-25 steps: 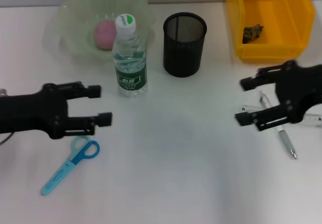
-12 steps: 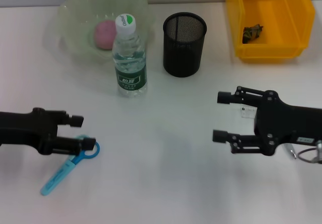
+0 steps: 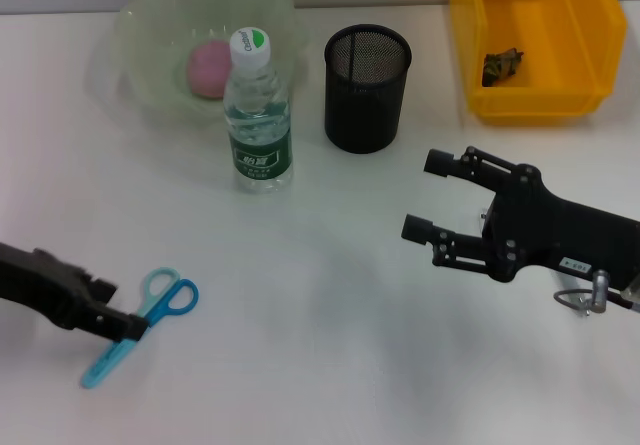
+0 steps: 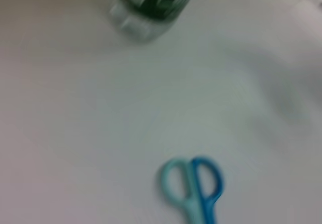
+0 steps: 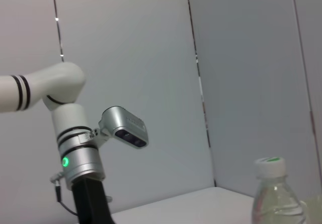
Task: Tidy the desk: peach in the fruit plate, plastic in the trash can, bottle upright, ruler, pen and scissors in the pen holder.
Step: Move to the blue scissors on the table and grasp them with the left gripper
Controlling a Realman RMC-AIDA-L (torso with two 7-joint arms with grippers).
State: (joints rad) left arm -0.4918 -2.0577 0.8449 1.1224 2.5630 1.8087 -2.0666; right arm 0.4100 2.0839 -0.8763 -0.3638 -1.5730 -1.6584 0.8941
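On the white tabletop a pink peach lies inside the translucent pale-green plastic fruit plate at the far left. Just in front of that plate a clear plastic water bottle with a green label and white-and-green cap stands upright; the left wrist view shows its lower body, and the right wrist view shows its cap and shoulder. Beside the bottle, toward the right, stands a black wire-mesh cylindrical pen holder, upright. At the far right sits a yellow plastic bin serving as trash can, with a small dark crumpled scrap of plastic on its floor.

A pair of scissors with light-blue blades and blue and teal ring handles lies flat near the left front of the tabletop, handles toward the middle; the left wrist view shows the handles. The left tool is low at the left edge, its black tip right at the scissors' shank, and its fingers are apart.

The right tool hovers over the right half of the tabletop, in front of the pen holder and trash can, its two black fingers spread wide apart with nothing between them. A small metallic piece shows beside its body near the right edge; what it is cannot be told.
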